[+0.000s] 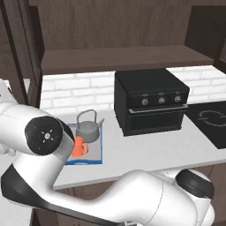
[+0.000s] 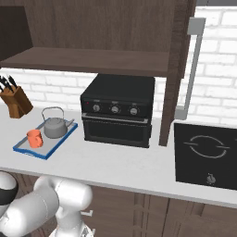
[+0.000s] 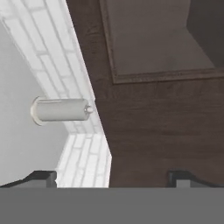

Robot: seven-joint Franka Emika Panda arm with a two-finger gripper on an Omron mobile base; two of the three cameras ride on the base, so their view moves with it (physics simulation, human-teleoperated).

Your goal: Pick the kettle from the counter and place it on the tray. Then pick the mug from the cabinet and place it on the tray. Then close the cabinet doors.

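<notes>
Kettle (image 1: pixel 88 130) is sitting on the tray (image 1: pixel 99 148), upright, wire handle arched up, spout pointing right in the left base view. Mug (image 1: pixel 79 147) is sitting on the same tray too, just near-left of the kettle, partly hidden there by the arm's dark joint; clearer in the right base view, where the mug (image 2: pixel 34 138) is standing at the tray's (image 2: pixel 61 140) near-left part and the kettle (image 2: pixel 55 126) is behind it to the right. Tray is lying on the counter (image 1: pixel 150 152), left of the black oven box (image 1: pixel 150 104). Knife block (image 2: pixel 15 101) is standing at the far left of the counter, near the brick wall. Black cooktop (image 2: pixel 204 153) is lying at the right.

Cabinet (image 2: pixel 92 59) is hanging open above the oven, shelf showing. One of the cabinet doors (image 2: pixel 178 69) is standing swung out, edge-on, with its silver bar handle (image 2: pixel 190 65) facing right.

Gripper (image 3: pixel 113 177) is looking close at a dark panelled door face (image 3: pixel 157 118); fingertips (image 3: pixel 41 176) are standing wide apart at the bottom, nothing between them. One tip is lying over the door, the other over the brick wall side. A paper towel roll (image 3: pixel 61 109) is standing left of the door edge; can't tell if anything is touching the door.
</notes>
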